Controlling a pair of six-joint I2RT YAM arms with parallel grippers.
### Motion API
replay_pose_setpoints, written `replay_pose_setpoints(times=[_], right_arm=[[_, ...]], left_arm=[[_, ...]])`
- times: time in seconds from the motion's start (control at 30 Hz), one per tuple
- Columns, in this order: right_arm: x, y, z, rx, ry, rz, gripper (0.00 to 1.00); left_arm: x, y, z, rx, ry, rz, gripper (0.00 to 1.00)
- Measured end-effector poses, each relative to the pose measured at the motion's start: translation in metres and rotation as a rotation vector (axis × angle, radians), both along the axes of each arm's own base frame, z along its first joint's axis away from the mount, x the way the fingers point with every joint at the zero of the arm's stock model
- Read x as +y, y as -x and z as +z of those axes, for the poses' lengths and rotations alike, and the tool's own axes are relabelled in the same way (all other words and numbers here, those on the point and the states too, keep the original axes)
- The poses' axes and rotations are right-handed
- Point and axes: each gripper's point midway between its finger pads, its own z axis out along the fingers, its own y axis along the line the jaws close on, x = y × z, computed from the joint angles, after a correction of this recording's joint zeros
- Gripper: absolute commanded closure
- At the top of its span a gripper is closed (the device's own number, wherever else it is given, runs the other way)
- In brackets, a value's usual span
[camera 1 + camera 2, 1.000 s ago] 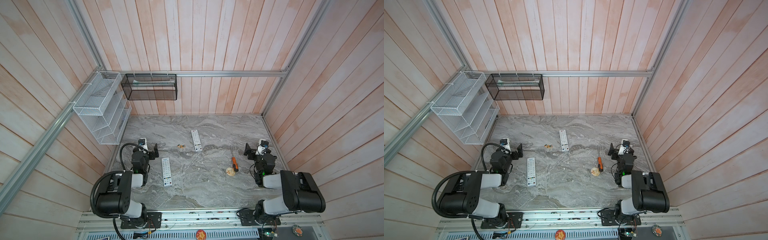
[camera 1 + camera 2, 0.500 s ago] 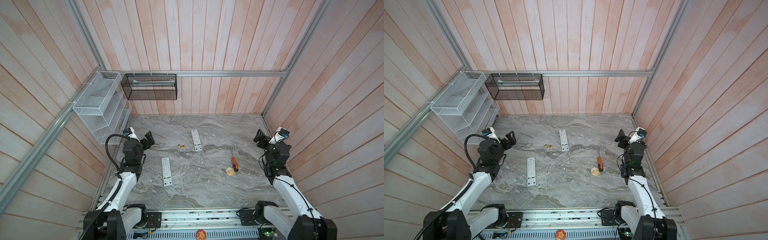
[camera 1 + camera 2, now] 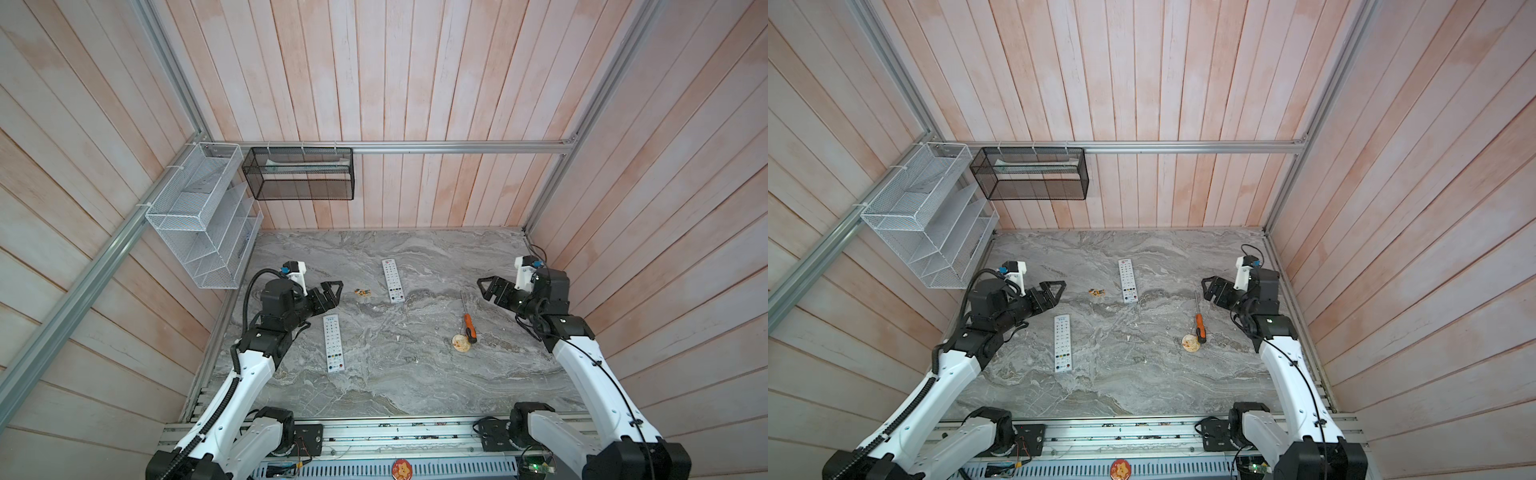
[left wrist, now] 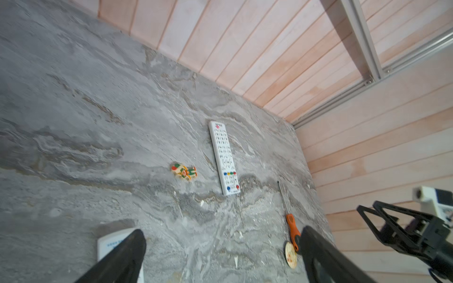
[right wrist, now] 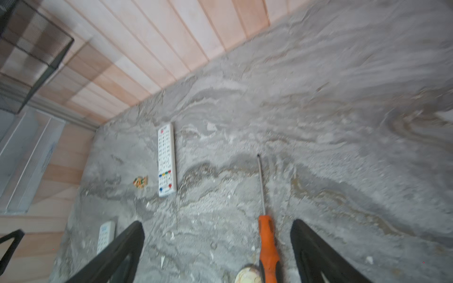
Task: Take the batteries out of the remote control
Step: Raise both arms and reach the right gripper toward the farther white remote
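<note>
Plainly, neither claw grips anything. The left claw (image 3: 333, 293) hangs released, jaws wide and empty, above the table (image 3: 395, 374). The near remote (image 3: 333, 343) lies just on the base side of it, almost beneath. It is buttons up, with its long axis running from the base toward the back wall.

Beyond that claw's tips, toward the middle, sits a small coloured figure (image 3: 363, 293). Next comes the far remote (image 3: 392, 280), also buttons up on the same axis. It lies between the two claws, nearer the left one.

The screwdriver (image 3: 467, 318) lies just in front of the right claw, shaft toward the back wall. Its orange handle end meets a pale disc (image 3: 460, 343). The right claw (image 3: 484, 288) hovers released too, jaws well apart and holding nothing.

The batteries are not visible anywhere. I judge them to be inside a remote, behind a cover on the hidden underside. The coming move likely turns on the far remote, and the right arm is moving fast toward it. Its jaws would need to come down astride the narrow width, across the long axis, to lift it or turn it over.
</note>
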Motion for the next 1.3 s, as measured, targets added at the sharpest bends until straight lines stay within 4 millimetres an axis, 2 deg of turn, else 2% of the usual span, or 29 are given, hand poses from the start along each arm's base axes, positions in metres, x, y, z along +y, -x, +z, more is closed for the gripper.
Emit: replay_pose_setpoints(times=[0.17, 0.3, 0.43, 0.6, 0.77, 1.0, 1.17, 1.3], right_arm=[[0.051, 0.016, -0.026, 0.127, 0.047, 0.16, 0.06], [0.074, 0.019, -0.033, 0.168, 0.108, 0.224, 0.06], [0.093, 0.015, -0.031, 0.171, 0.129, 0.268, 0.06], [0.103, 0.009, -0.044, 0.209, 0.146, 0.289, 0.06], [0.107, 0.006, -0.06, 0.247, 0.171, 0.308, 0.06], [0.113, -0.005, -0.068, 0.238, 0.188, 0.333, 0.06], [0.117, -0.011, -0.075, 0.239, 0.201, 0.353, 0.06], [0.122, -0.02, -0.081, 0.246, 0.208, 0.369, 0.06]], left_arm=[[-0.03, 0.016, -0.015, 0.065, 0.009, -0.091, 0.0], [-0.047, 0.022, -0.026, 0.112, 0.011, -0.135, 0.0], [-0.052, 0.022, -0.042, 0.167, 0.001, -0.147, 0.0], [-0.058, 0.021, -0.06, 0.243, -0.009, -0.173, 0.0], [-0.065, 0.017, -0.062, 0.268, -0.012, -0.208, 0.0], [-0.069, 0.022, -0.063, 0.278, 0.0, -0.242, 0.0], [-0.07, 0.032, -0.078, 0.313, 0.014, -0.262, 0.0], [-0.074, 0.031, -0.088, 0.338, 0.019, -0.279, 0.0]])
